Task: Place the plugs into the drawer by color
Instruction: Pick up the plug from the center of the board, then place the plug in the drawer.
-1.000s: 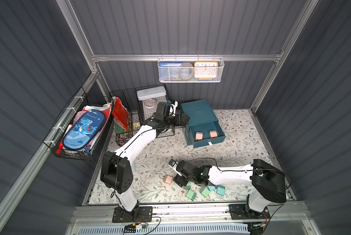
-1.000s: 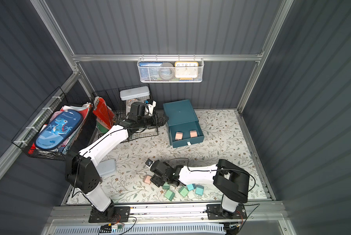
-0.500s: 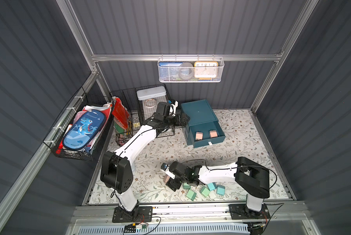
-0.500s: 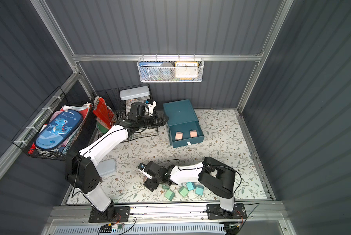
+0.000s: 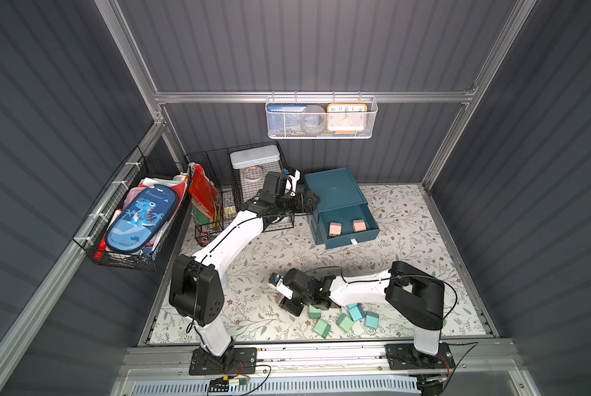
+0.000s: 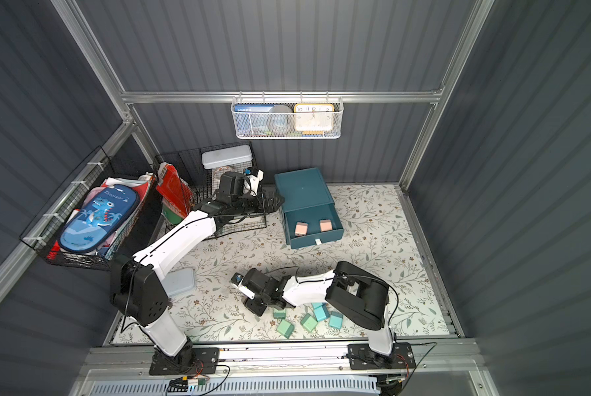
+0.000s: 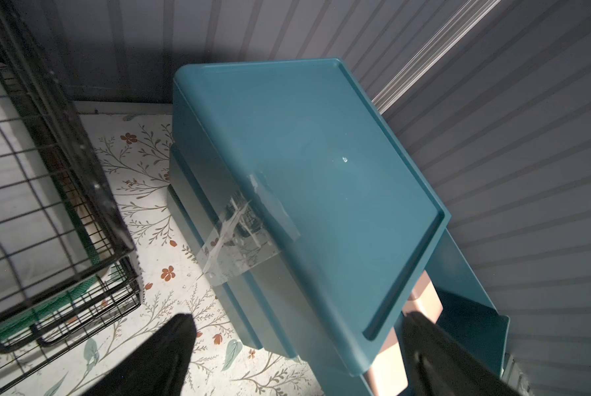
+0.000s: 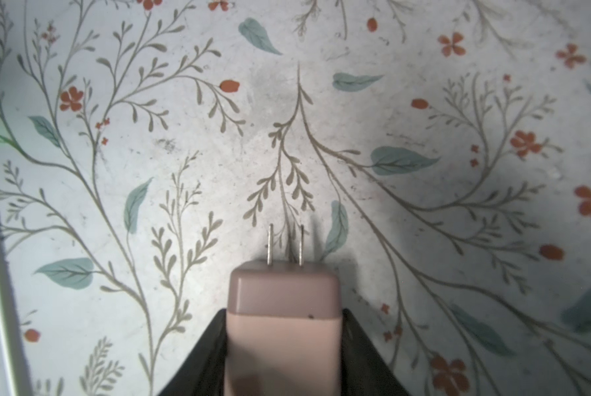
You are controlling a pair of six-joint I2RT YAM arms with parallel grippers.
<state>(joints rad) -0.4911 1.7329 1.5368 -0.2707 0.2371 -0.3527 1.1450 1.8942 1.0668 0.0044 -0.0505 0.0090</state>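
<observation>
The floral desk [image 5: 407, 219] fills the lower middle of both top views. The white left arm [image 5: 232, 240] runs from the lower left up toward the centre. The right arm [image 5: 359, 291] lies low across the lower middle, reaching leftward.

The dark teal drawer cabinet [image 5: 335, 192] stands at the centre, against the back wall, just right of a black wire basket [image 5: 239, 171]. One pulled-out drawer [image 5: 373, 228] juts toward the lower edge. Which level it is cannot be told.

The left end effector [image 5: 309, 200] sits at the cabinet's left side. In the left wrist view its fingers [image 7: 170, 346] stand wide apart with nothing between them, and the cabinet's top lies ahead.

The right end effector [image 5: 289, 303] is low over the desk at lower centre. The right wrist view shows it clamped on a pink plug [image 8: 284, 329], one black finger against each side and the metal prongs pointing away. Whether the plug is off the desk cannot be told.

Two pink plugs [image 5: 335, 229] rest side by side, apart, in the pulled-out drawer. Three mint green plugs [image 5: 322, 328] and the teal-blue plugs [image 5: 356, 312] lie scattered just right of the right end effector, near the lower edge.
</observation>
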